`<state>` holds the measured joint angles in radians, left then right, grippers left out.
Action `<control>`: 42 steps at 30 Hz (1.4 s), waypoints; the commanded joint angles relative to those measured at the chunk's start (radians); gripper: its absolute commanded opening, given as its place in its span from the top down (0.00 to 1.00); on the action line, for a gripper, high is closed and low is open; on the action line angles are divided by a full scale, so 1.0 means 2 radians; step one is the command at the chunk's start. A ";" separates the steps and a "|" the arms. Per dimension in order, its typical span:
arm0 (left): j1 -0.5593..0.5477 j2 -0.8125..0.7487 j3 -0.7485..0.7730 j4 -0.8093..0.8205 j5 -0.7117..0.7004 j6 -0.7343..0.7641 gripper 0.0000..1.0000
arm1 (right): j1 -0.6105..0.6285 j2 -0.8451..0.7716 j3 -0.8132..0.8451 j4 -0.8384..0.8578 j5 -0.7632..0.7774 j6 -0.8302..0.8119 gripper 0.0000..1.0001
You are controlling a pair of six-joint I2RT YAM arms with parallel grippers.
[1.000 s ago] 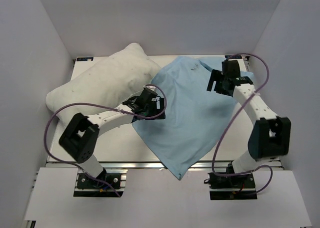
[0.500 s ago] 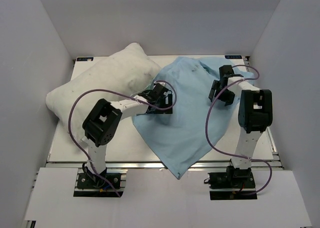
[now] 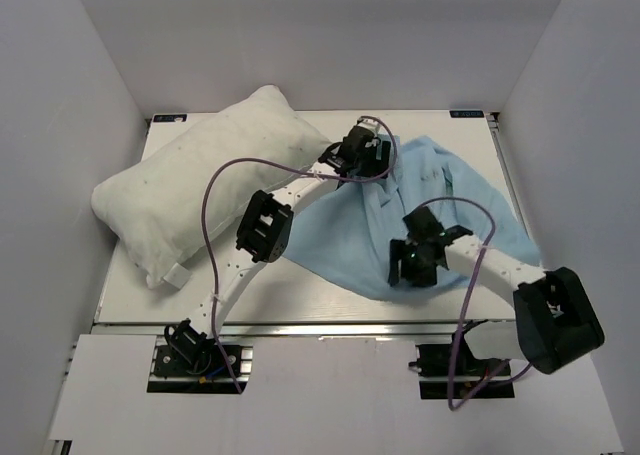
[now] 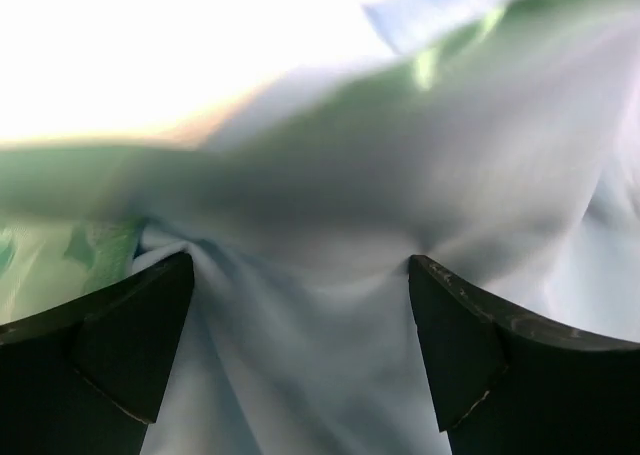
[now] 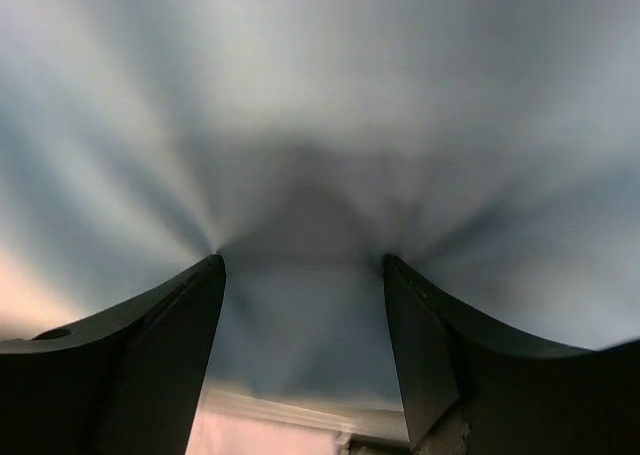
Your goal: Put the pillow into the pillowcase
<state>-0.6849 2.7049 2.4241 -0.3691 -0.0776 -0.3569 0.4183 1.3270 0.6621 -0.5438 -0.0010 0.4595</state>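
Lying along the bench's (image 3: 310, 303) far-left side is the pillow (image 3: 195, 185), white & plump. The pillowcase (image 3: 460, 195) (plain blue face up) sits bunched centre-right. Left fingers (image 4: 110, 355) are spread wide at its far edge w/ cloth between them. Right fingers (image 5: 130, 365), at its near edge, are also apart, not clamped.

the pillowcase (image 3: 345, 230) is thin matt cloth, the pillow (image 3: 190, 185) dingy matt fabric.

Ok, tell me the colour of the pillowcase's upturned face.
Plain light blue. The pillowcase shows best in the top external view.
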 commanded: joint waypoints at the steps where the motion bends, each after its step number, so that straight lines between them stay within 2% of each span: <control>1: 0.012 0.008 -0.032 0.056 0.081 -0.019 0.02 | 0.100 -0.015 -0.007 -0.028 -0.123 0.045 0.30; 4: 0.013 -0.003 -0.024 0.083 0.079 -0.019 0.02 | 0.127 -0.004 0.046 -0.010 -0.167 0.012 0.27; 7: 0.013 -0.034 -0.005 0.080 0.085 0.012 0.02 | 0.120 0.008 0.126 -0.027 -0.124 -0.023 0.24; 8: 0.013 -0.049 -0.015 0.076 0.083 0.023 0.02 | 0.105 0.016 0.170 -0.039 -0.108 -0.032 0.23; 10: 0.014 -0.087 -0.035 0.062 0.064 0.044 0.02 | 0.081 0.024 0.206 -0.065 -0.070 -0.051 0.21; 11: 0.016 -0.129 -0.045 0.054 0.055 0.057 0.02 | 0.046 0.033 0.218 -0.066 -0.062 -0.052 0.20; 13: 0.016 -0.177 -0.094 0.028 0.025 0.063 0.02 | 0.007 0.045 0.247 -0.061 -0.071 -0.059 0.20; 14: 0.016 -0.229 -0.116 0.020 0.016 0.060 0.02 | -0.023 0.064 0.259 -0.059 -0.071 -0.062 0.20; 16: 0.016 -0.286 -0.212 0.014 0.010 0.046 0.02 | -0.037 0.087 0.302 -0.062 -0.043 -0.082 0.18; 17: 0.016 -0.344 -0.251 0.014 0.012 0.036 0.02 | -0.038 0.115 0.317 -0.059 -0.006 -0.091 0.18; 18: 0.016 -0.373 -0.334 0.020 0.013 0.021 0.02 | -0.038 0.133 0.355 -0.062 0.012 -0.099 0.16; 21: 0.016 -0.476 -0.458 0.038 0.026 -0.037 0.02 | -0.043 0.216 0.422 -0.079 0.077 -0.131 0.12; 22: 0.016 -0.498 -0.536 0.043 0.029 -0.064 0.02 | -0.044 0.240 0.481 -0.089 0.091 -0.135 0.12; 24: 0.016 -0.536 -0.602 0.045 0.027 -0.092 0.02 | -0.050 0.320 0.540 -0.117 0.111 -0.145 0.12; 25: 0.016 -0.564 -0.653 0.043 0.029 -0.113 0.02 | -0.053 0.346 0.606 -0.131 0.114 -0.147 0.12; 26: 0.015 -0.574 -0.674 0.040 0.035 -0.121 0.02 | -0.053 0.397 0.634 -0.142 0.115 -0.149 0.12; 29: 0.015 -0.589 -0.727 0.032 0.038 -0.138 0.02 | -0.053 0.474 0.724 -0.187 0.125 -0.156 0.13; 33: 0.013 -0.549 -0.724 0.007 0.054 -0.142 0.02 | -0.053 0.511 0.737 -0.181 0.135 -0.135 0.16; 35: 0.013 -0.516 -0.704 -0.003 0.059 -0.139 0.02 | -0.056 0.523 0.737 -0.179 0.143 -0.136 0.21; 37: 0.013 -0.494 -0.691 -0.006 0.060 -0.135 0.02 | -0.066 0.531 0.738 -0.178 0.144 -0.138 0.47; 39: 0.013 -0.456 -0.667 0.004 0.056 -0.130 0.02 | -0.079 0.544 0.747 -0.183 0.131 -0.137 0.69; 41: 0.013 -0.421 -0.641 0.010 0.047 -0.120 0.02 | -0.106 0.552 0.750 -0.182 0.124 -0.132 0.81; 42: 0.013 -0.377 -0.598 0.004 0.036 -0.115 0.02 | -0.117 0.554 0.759 -0.182 0.123 -0.132 0.86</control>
<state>-0.6563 1.8160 1.1244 -0.3634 0.0162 -0.6106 0.2726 2.4123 2.1254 -0.8837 0.2329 0.1837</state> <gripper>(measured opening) 0.982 0.183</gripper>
